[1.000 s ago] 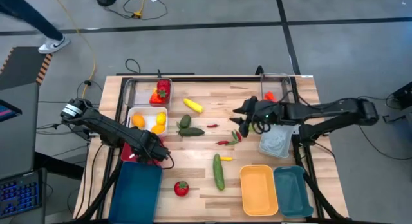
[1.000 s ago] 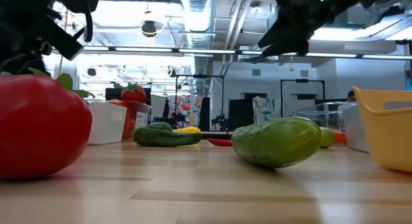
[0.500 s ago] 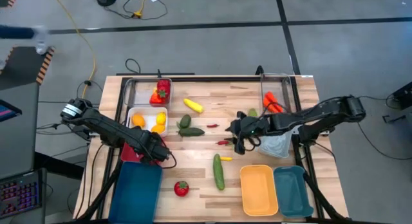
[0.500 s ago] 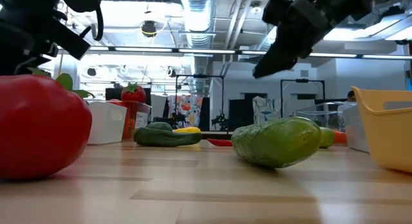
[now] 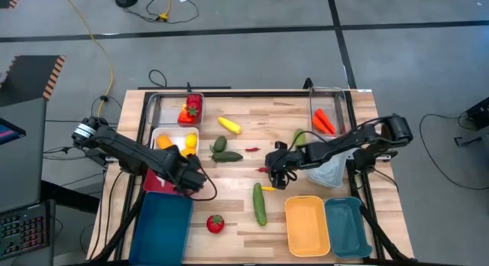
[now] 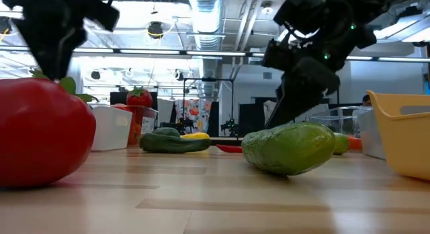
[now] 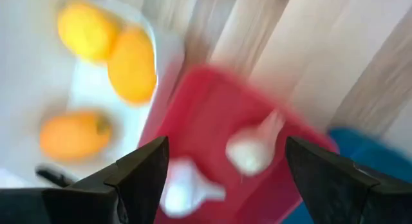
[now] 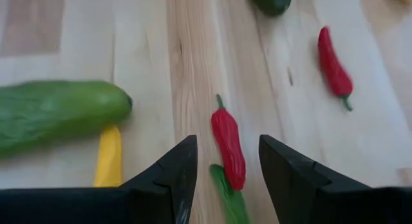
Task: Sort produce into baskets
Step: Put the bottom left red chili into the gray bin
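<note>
My right gripper point(image 8: 226, 141) is low over the middle of the table point(image 5: 244, 191), open. Its fingers stand on either side of a small red chilli point(image 8: 228, 147) without touching it. A green chilli point(image 8: 226, 193) lies against the red one, and a yellow chilli point(image 8: 109, 156) and a cucumber point(image 8: 58, 118) lie beside them. My left gripper point(image 7: 225, 143) hangs open and empty above the red basket point(image 7: 212, 108). Two white garlic bulbs point(image 7: 248, 150) lie in that basket. In the high view my left gripper point(image 5: 195, 180) is at the table's left and my right gripper point(image 5: 273, 168) at its centre.
A white basket point(image 5: 174, 153) with yellow and orange pieces and a clear basket point(image 5: 191, 109) with red ones stand at the far left. A dark teal basket point(image 5: 162, 228) and a tomato point(image 5: 215, 224) are at the near left. Orange-yellow point(image 5: 307, 225) and teal point(image 5: 348, 226) baskets stand near right.
My right gripper has come down and toward the table's near left, tipping more steeply, until its fingers stand around the red chilli. My left gripper has risen a little above the red basket.
</note>
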`<control>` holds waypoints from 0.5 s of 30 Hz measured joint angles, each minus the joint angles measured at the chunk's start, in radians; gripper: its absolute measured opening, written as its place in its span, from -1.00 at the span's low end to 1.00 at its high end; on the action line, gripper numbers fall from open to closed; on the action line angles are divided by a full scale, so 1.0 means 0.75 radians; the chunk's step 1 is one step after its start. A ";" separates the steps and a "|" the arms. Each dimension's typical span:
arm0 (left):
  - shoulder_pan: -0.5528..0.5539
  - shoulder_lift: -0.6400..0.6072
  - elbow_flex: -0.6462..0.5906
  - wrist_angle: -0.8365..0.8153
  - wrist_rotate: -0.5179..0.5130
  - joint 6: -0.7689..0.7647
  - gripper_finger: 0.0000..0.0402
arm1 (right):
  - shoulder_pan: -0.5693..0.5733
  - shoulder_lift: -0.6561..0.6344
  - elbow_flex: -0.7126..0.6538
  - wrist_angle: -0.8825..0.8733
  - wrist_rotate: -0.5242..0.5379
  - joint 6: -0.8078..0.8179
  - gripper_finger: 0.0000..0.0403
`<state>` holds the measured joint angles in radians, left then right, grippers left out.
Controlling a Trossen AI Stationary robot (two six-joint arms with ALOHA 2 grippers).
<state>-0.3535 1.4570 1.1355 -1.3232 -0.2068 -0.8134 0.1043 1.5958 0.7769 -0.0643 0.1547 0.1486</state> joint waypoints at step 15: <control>0.062 -0.001 0.045 0.328 -0.049 0.235 0.48 | -0.012 0.165 0.003 0.015 0.000 0.002 -0.09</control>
<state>-0.3067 1.4567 1.1690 -1.0773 -0.2435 -0.6370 0.0956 1.7195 0.7792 -0.0533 0.1548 0.1501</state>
